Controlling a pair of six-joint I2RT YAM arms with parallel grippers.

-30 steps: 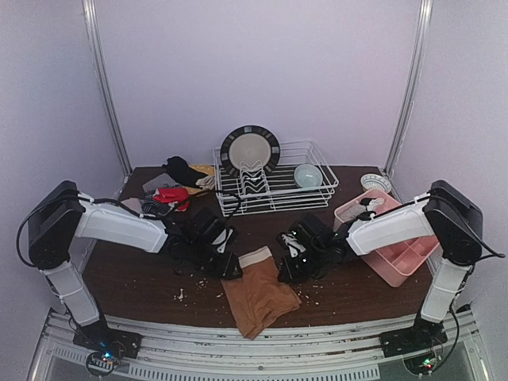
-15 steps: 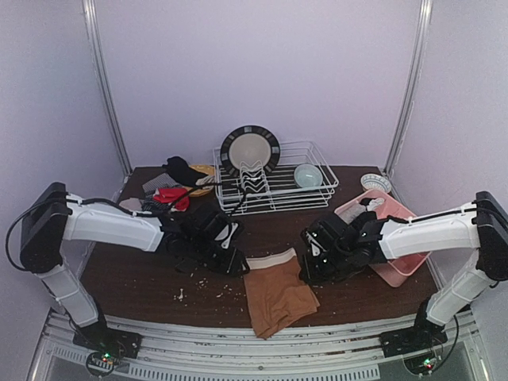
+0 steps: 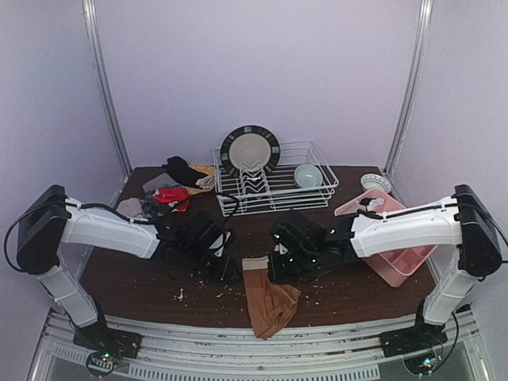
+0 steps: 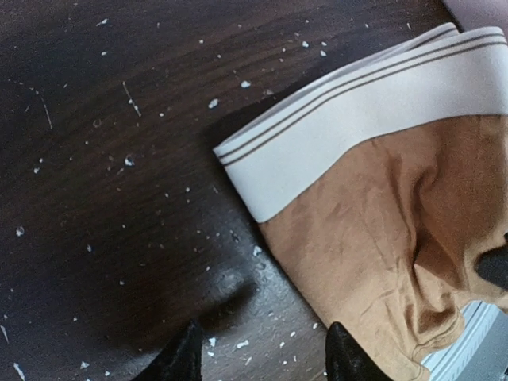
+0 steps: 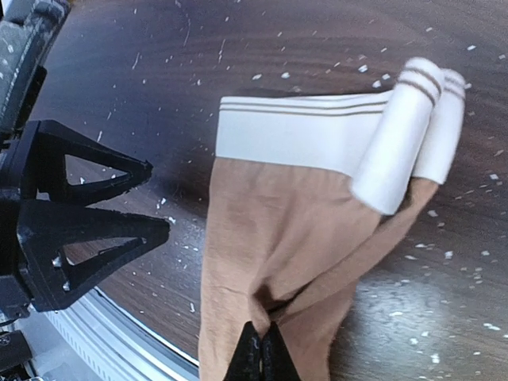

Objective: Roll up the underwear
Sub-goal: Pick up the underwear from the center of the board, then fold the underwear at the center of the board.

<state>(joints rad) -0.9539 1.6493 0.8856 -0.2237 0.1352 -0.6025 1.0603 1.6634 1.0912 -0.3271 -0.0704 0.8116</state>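
Brown underwear [image 3: 268, 300] with a white waistband [image 4: 357, 127] lies on the dark table near its front edge, with its right side folded over. My right gripper [image 5: 263, 355] is shut on a fold of the brown cloth [image 5: 278, 214] below the waistband. In the top view the right gripper [image 3: 278, 274] sits at the garment's upper right. My left gripper [image 4: 262, 361] hangs open just left of the underwear [image 4: 373, 230], its right fingertip at the cloth's edge and only bare table between the fingers [image 5: 103, 238]. More underwear, red [image 3: 171, 194] and black [image 3: 182, 169], lies piled at the back left.
A white wire dish rack [image 3: 317, 190] at the back centre holds a plate [image 3: 250, 148] and a bowl [image 3: 308, 175]. A pink compartment tray [image 3: 401, 262] is at the right, a small bowl [image 3: 375, 182] behind it. Crumbs dot the table; a metal rail [image 3: 238, 341] runs along the front.
The right gripper swung right, then back left with the cloth, folding the underwear's right side over so it lies narrower. The left gripper drew back slightly to the left.
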